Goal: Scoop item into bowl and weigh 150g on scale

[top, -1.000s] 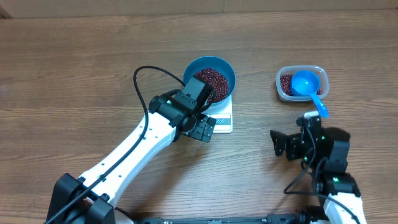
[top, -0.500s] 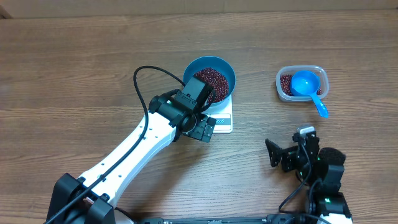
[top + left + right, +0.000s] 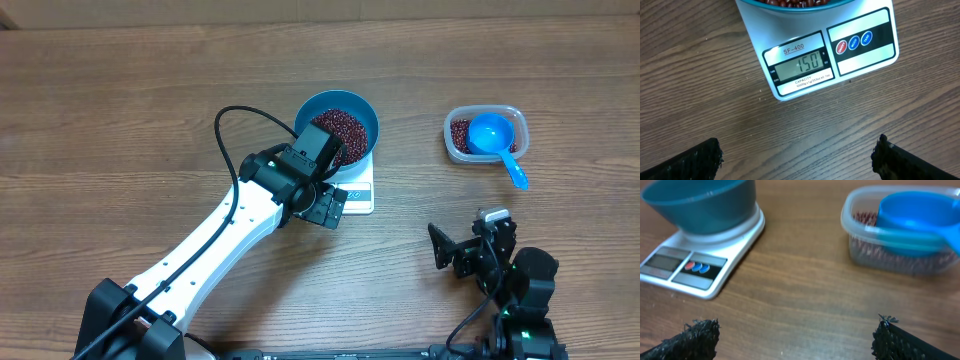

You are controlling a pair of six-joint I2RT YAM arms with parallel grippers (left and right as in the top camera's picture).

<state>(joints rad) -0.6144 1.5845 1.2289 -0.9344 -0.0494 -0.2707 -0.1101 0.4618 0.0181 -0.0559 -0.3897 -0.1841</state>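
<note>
1. Two containers hold the beans (image 3: 340, 128). The round blue bowl (image 3: 367, 117) carries a heap of small dark red-brown grains that fills its middle. The clear plastic tub (image 3: 451, 137) has a thinner layer of them along its whole length.
2. A small blue scoop (image 3: 492, 132) lies in the tub. Its cup covers most of the beans there, and its handle sticks out over the rim toward the near edge.
3. The bowl stands on the white scale (image 3: 860, 56), about mid-tabletop and toward the far edge. The tub sits well apart from them, nearer the right edge.
4. In the left wrist view, the scale's display (image 3: 799, 65) reads 150, with three round buttons beside it.
5. The left gripper (image 3: 797, 161) hangs over bare wood just in front of the scale's display edge. Its fingers are spread wide and hold nothing.
6. The right gripper (image 3: 795, 341) is by the near edge on the right. Its fingers are also wide apart and empty, and it faces the scale and tub.
7. The tabletop (image 3: 120, 100) is brown wood grain. A black cable (image 3: 222, 130) loops above the left arm.
</note>
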